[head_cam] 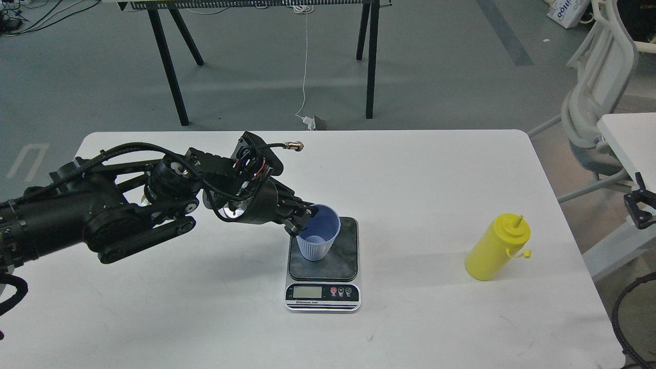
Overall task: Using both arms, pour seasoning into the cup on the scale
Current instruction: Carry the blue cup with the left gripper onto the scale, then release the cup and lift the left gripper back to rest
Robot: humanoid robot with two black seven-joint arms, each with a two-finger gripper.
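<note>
Left arm's fingers closed on the near-left rim of the light-blue cup, apparently one finger inside and one outside. Cup upright on the dark plate of the digital kitchen scale, mid-counter. Yellow squeeze bottle upright, well apart to the right, untouched. Right arm's fingers at right edge; opening impossible to tell.

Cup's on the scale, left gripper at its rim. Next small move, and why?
Probably open the left gripper and back off: the cup already stands upright on the scale, its rim pinched between the fingers. The bottle stands untouched at the right.
</note>
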